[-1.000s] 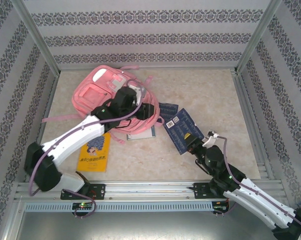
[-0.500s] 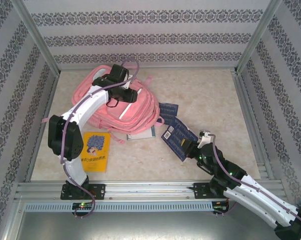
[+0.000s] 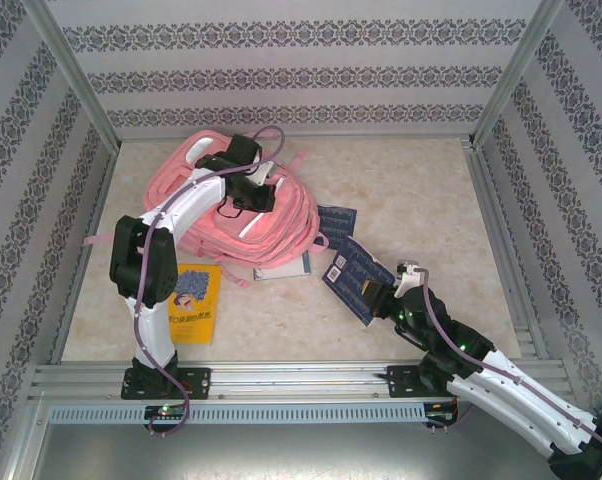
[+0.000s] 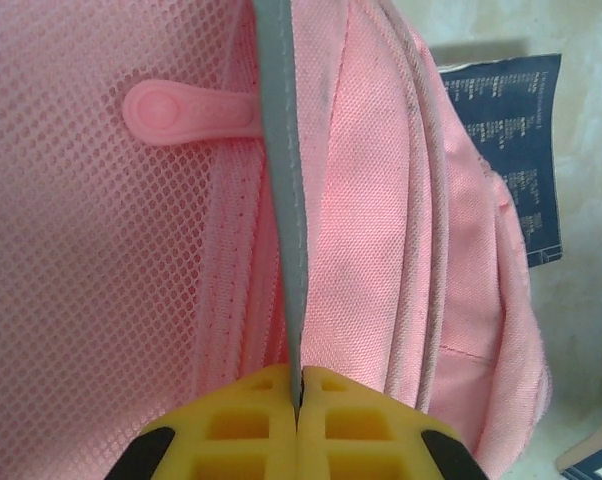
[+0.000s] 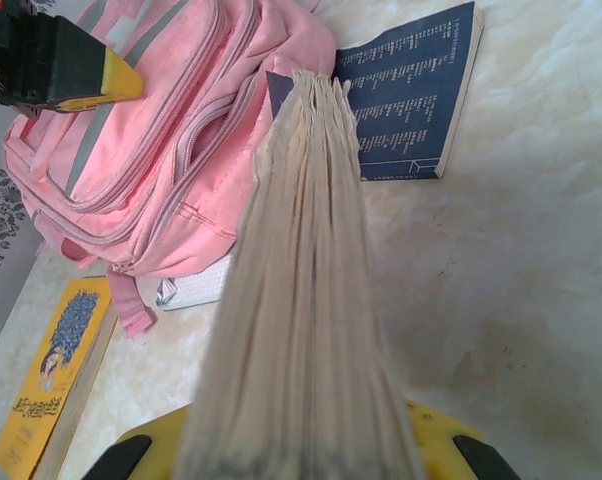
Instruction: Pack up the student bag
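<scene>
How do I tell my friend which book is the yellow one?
Find the big pink student bag at the back. Nearer, beside the left arm, lies the yellow book. No other is yellow; the dark blue books are farther right.

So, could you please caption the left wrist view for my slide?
Left gripper pinching the pink bag's grey trim, navy book alongside.

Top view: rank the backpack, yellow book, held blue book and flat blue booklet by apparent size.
Largest by far: student bag.
Next: yellow book and held blue book. They look alike, and the held one is tilted, so unranked.
Smallest: flat blue booklet, partly covered.
</scene>
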